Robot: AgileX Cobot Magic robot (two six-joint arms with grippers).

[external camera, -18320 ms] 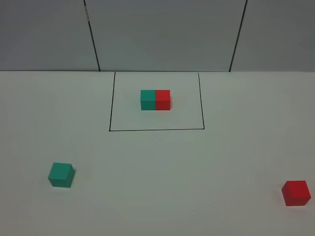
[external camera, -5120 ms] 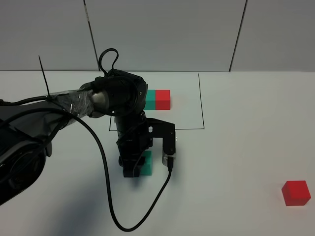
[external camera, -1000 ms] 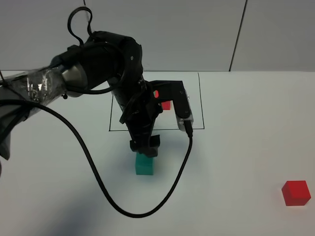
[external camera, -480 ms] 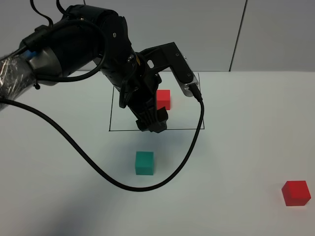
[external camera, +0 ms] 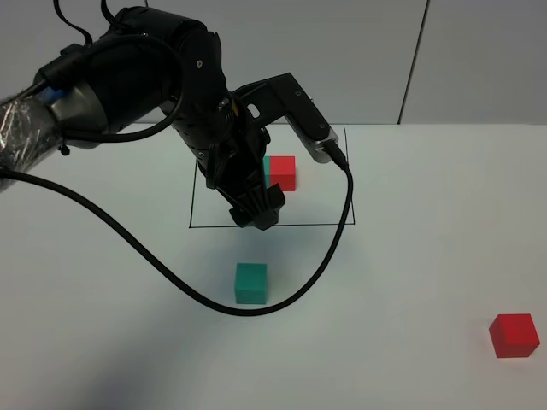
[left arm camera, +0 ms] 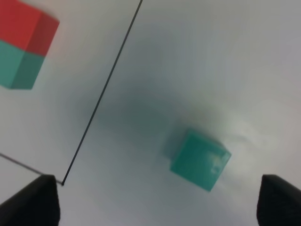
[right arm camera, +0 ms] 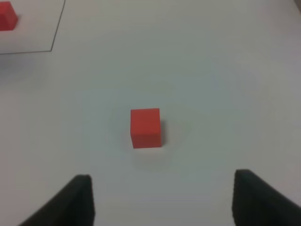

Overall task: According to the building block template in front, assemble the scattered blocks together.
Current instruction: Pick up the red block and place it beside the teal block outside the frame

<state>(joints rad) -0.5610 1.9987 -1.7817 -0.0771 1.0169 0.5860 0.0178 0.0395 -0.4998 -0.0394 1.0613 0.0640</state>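
While my left claw (external camera: pixel 256 213) hung wide apart and empty at centre frame, one matte teal cube (external camera: pixel 251 283) sat just below it. One matte red cube (external camera: pixel 514 334) sat lower right, before my right claw (right arm camera: pixel 167 200), also spread and empty. One black-outlined teal-and-red template pair (external camera: pixel 283 171) stood above centre.

Small teal-green matte cube (external camera: pixel 250 283), small red matte cube (external camera: pixel 514 335), joined teal-and-red cube pair (external camera: pixel 280 172), framed by thin black rectangular outline (external camera: pixel 299 225), plain white tabletop (external camera: pixel 427 256)
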